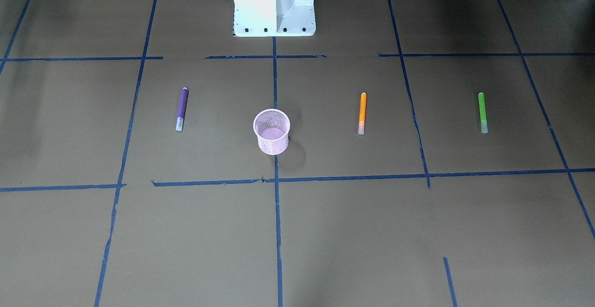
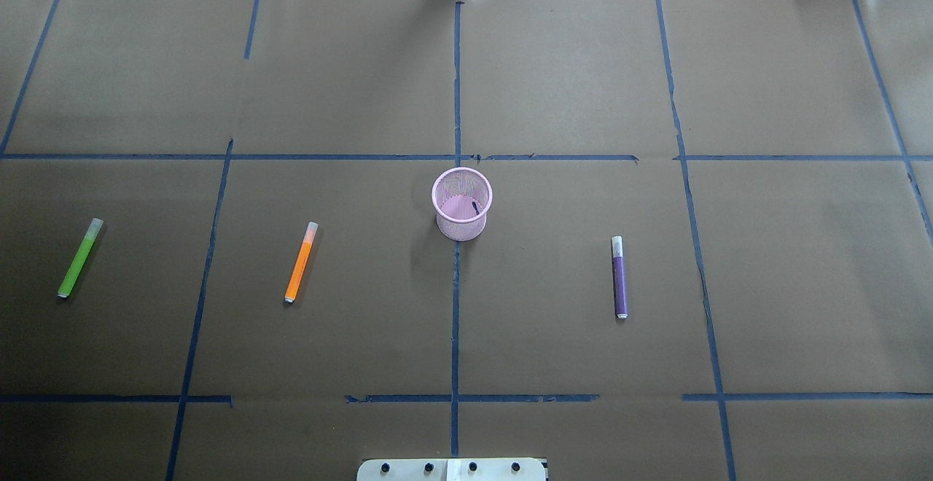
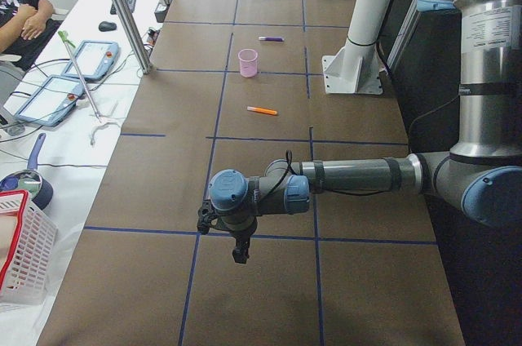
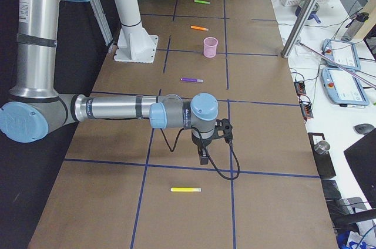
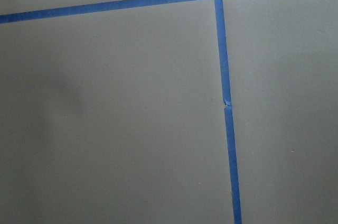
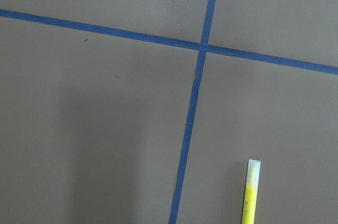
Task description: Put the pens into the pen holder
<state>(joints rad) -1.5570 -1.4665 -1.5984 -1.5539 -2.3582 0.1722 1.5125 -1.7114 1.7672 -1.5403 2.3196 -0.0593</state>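
Observation:
The pink mesh pen holder (image 2: 461,229) stands upright at the table's middle, also in the front view (image 1: 273,147). The purple pen (image 2: 619,277) lies to its right. The orange pen (image 2: 301,262) and green pen (image 2: 79,258) lie to its left. All three lie flat, apart from the holder. My left gripper (image 3: 237,253) hangs over the table's left end, far from them. My right gripper (image 4: 202,156) hangs over the right end. Both show only in the side views, so I cannot tell if they are open or shut.
A yellow pen (image 4: 185,189) lies near the right gripper and shows in the right wrist view (image 6: 251,192). The white robot pedestal (image 1: 274,4) stands at the table's robot side. A red-rimmed basket (image 3: 20,240), tablets and a seated operator (image 3: 24,15) are beyond the far edge.

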